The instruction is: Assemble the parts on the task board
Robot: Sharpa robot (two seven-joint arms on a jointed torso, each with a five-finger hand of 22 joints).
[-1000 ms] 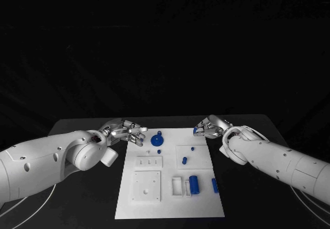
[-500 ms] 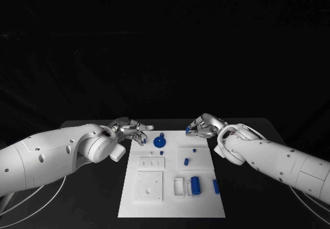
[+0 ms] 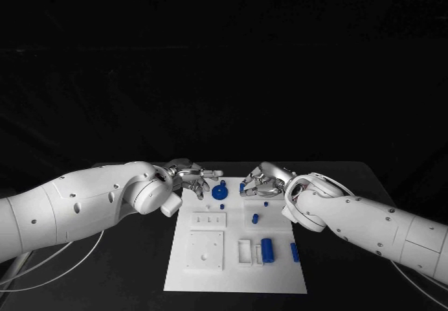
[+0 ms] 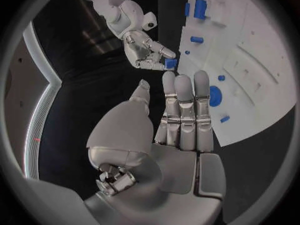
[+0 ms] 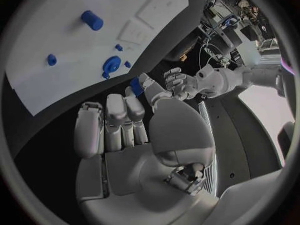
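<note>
The white task board [image 3: 210,272] lies in the middle of the black table. My right hand [image 3: 261,183] hovers over the board's far edge and pinches a small blue part [image 3: 243,188], which also shows between its fingertips [image 5: 136,86]. My left hand [image 3: 192,177] hangs at the board's far left corner, fingers straight, thumb apart, holding nothing. A round blue disc [image 3: 219,192] stands on the board between the two hands. In the left wrist view the right hand [image 4: 147,50] with its blue part [image 4: 170,63] sits just beyond my left hand's fingers [image 4: 182,100].
Further blue parts are on the board: a small peg [image 3: 224,206], a tilted cylinder [image 3: 254,218], a larger cylinder [image 3: 265,249] beside a white slot block [image 3: 243,253], and a bar [image 3: 293,252]. Bare black table lies at both sides of the board.
My right hand has moved left over the board's far edge, still pinching the small blue part. My left hand has shifted right toward the blue disc.
</note>
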